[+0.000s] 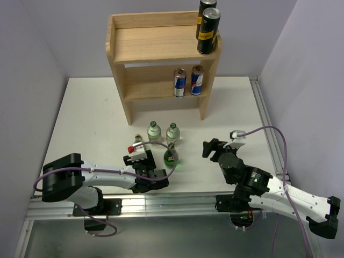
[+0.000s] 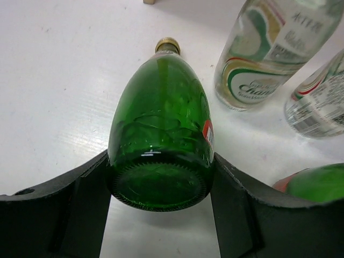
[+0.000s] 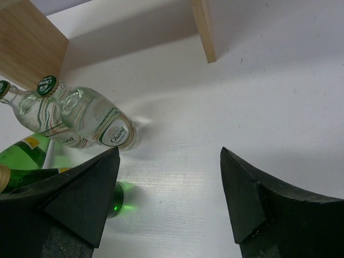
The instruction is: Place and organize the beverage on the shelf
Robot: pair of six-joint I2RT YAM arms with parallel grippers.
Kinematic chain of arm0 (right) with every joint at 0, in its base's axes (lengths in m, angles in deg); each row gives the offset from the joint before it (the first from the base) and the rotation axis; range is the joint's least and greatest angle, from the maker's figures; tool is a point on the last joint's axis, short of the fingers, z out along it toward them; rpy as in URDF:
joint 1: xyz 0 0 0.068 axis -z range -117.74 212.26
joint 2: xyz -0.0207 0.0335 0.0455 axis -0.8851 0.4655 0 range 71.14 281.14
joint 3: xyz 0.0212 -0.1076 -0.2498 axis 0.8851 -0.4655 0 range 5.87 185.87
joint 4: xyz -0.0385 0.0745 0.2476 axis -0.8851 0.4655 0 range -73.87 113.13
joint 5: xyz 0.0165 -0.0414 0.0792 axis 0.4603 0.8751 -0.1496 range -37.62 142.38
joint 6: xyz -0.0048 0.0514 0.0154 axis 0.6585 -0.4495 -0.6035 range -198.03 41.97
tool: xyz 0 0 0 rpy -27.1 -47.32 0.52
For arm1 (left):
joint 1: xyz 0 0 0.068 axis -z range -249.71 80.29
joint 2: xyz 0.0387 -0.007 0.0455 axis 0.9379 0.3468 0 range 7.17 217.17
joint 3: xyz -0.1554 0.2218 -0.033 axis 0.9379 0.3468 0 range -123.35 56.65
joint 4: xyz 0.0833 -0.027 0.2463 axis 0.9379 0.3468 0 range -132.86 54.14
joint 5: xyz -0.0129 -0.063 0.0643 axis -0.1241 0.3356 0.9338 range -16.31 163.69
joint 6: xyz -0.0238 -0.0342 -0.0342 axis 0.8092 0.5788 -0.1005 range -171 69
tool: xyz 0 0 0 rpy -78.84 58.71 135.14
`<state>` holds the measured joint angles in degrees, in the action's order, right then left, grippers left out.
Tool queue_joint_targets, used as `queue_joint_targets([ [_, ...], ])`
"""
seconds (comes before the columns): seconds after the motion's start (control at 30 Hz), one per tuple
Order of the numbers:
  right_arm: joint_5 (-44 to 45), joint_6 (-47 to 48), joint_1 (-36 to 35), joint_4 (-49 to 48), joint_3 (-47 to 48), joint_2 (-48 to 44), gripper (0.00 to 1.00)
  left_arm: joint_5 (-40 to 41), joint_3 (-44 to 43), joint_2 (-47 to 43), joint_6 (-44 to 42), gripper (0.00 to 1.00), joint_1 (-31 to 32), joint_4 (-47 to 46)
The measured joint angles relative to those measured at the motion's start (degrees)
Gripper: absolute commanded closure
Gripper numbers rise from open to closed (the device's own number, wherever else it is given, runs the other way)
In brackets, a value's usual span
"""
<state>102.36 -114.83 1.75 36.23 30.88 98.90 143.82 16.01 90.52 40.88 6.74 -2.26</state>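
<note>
Left gripper (image 2: 161, 161) fingers (image 2: 80, 199) clamped the raised base of a tilted green bottle (image 2: 158, 118), gold cap (image 2: 167, 45) pointing away. Right gripper (image 3: 169, 156) gaped wide over the table, holding nothing. 2 clear bottles (image 1: 155, 130) and 1 upright green bottle (image 1: 171, 156) stood nearby. The shelf (image 1: 156, 43), light wood, 2 tiers, rimmed top, stood at the table's far side. It held 2 black cans (image 1: 207, 27) at the top tier's right end and 2 blue-silver cans (image 1: 188, 81) on the lower tier's right.

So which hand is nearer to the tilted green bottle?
Left. The left hand has the tilted green bottle between its fingers; the right hand is apart, to its right.
</note>
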Motion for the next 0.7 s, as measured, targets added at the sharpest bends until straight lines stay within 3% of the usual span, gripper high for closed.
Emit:
queue_joint_targets([
  [0.17, 0.0, 0.0, 0.0, 0.02, 0.0, -0.09, 0.18, -3.54, 1.64, 1.79, 0.59, 1.0, -0.02, -2.05],
  [0.43, 0.0, -0.02, 0.0, 0.02, 0.0, -1.05, 0.18, -12.74, 4.96, 2.73, -6.21, 0.99, -0.02, -11.91],
  [0.53, 0.02, -0.02, 0.0, 0.02, 0.0, -1.05, 0.18, -15.15, 4.96, 1.73, -9.73, 0.95, -0.04, -14.45],
  [0.67, 0.04, -0.02, 0.0, 0.02, -0.02, -1.09, 0.18, -20.79, 4.98, -1.33, -14.91, 0.51, -1.07, -16.74],
  [0.7, 0.02, -0.02, 0.0, 0.0, -0.09, -1.14, 0.18, -22.32, 4.98, -1.95, -16.31, 0.44, -1.6, -17.29],
])
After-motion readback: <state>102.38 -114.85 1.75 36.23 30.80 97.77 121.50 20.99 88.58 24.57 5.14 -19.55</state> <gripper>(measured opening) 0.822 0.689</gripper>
